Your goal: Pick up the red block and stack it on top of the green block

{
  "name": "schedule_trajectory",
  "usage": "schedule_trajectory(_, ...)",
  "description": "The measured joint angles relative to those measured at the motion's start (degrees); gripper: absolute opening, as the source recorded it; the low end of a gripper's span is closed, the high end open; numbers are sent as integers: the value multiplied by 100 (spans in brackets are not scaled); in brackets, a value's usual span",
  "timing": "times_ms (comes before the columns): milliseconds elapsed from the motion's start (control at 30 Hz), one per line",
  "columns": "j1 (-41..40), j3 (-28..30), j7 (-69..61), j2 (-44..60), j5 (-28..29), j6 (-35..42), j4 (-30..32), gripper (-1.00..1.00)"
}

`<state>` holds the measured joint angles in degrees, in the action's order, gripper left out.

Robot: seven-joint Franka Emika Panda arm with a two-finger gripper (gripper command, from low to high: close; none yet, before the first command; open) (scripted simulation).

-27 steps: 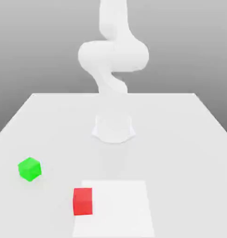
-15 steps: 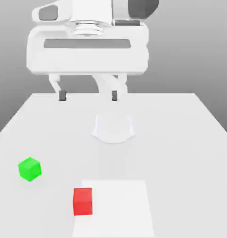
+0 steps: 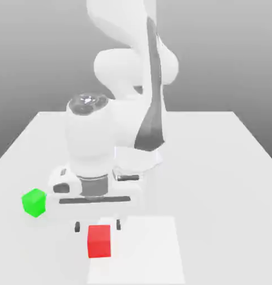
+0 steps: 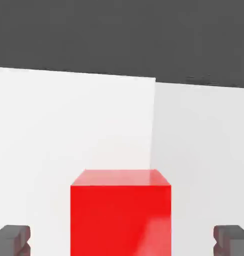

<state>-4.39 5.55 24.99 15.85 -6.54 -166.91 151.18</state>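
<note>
At six o'clock on the table, I find the red cube ungripped; my two-finger gripper is wide open, empty. Green cube, eight o'clock, bears nothing: grasp, lift and stacking outstanding.

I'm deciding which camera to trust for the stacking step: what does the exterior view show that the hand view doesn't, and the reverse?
Exterior view alone: the green block, the arm's links and base.
Hand view alone: the dark area past the table's edge.
Both: the red block, the open gripper's fingertips, the table and its white patch.
</note>
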Motion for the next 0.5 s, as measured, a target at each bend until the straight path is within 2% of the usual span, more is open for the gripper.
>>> schedule_trajectory(33, -40, -49, -30, 112, -40, -95, -16, -100)
schedule_trajectory(267, -47, -51, -9, 92, -14, -74, -13, -100)
schedule_trajectory(500, -45, 280, 474, -1098, 465, 895, 200, -100)
